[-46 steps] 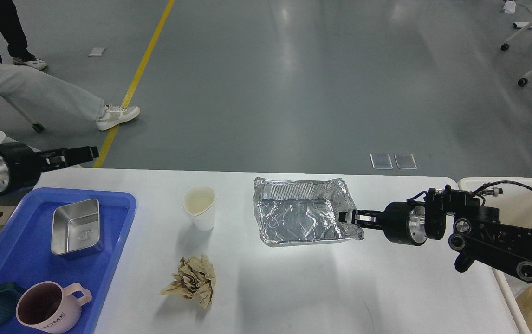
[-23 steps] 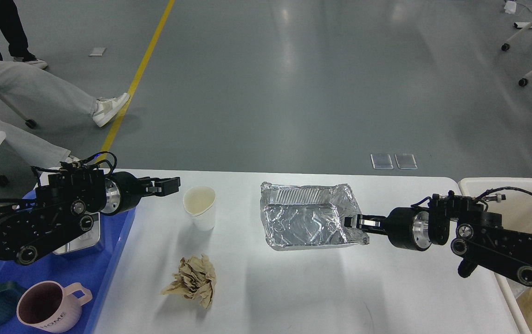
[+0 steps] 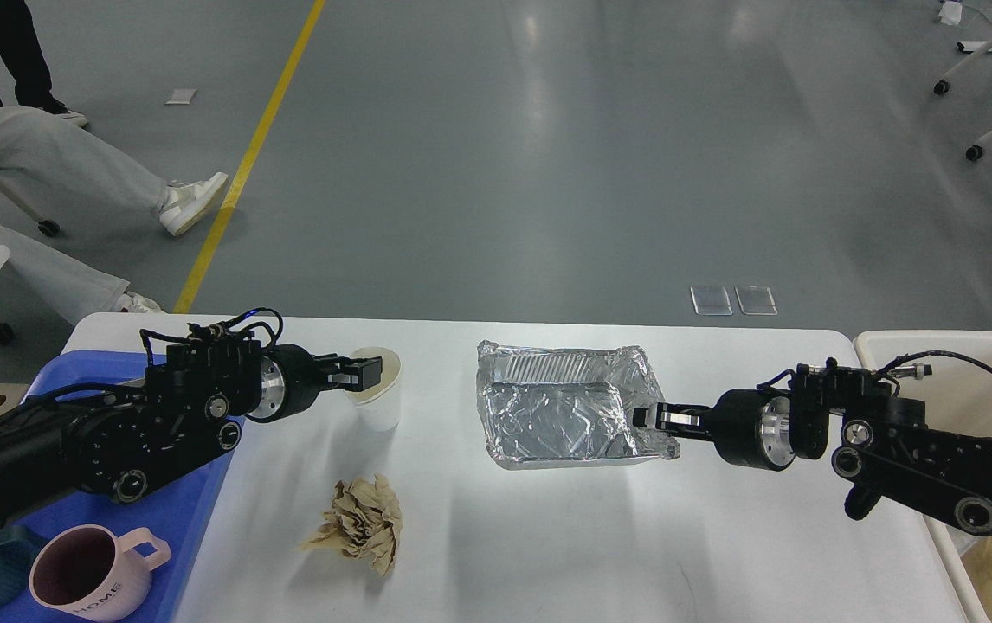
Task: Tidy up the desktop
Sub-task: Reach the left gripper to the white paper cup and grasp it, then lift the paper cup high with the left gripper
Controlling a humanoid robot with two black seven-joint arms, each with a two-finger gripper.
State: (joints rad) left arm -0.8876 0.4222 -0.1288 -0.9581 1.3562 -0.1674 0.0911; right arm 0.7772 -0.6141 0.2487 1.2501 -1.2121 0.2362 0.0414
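Note:
The white desktop (image 3: 548, 536) holds a white paper cup (image 3: 379, 408) and a ball of crumpled brown paper (image 3: 362, 519); a crumpled aluminium foil tray is held up above it. My right gripper (image 3: 647, 417) comes in from the right and is shut on the foil tray's right edge. The tray looks tilted, and all of it is clear of the table. My left gripper (image 3: 366, 375) comes in from the left. Its tip is at the near left rim of the paper cup, and its fingers overlap the rim, so I cannot tell how they stand.
A blue tray (image 3: 193, 519) at the left edge holds a pink mug (image 3: 85, 575); my left arm hides most of it. A cream-white bin (image 3: 946, 339) stands past the table's right edge. A person's legs (image 3: 54, 164) are on the floor at the far left.
My left arm has swung in from the far left over the blue tray to the paper cup. My right gripper has shifted the foil tray slightly right, then back left.

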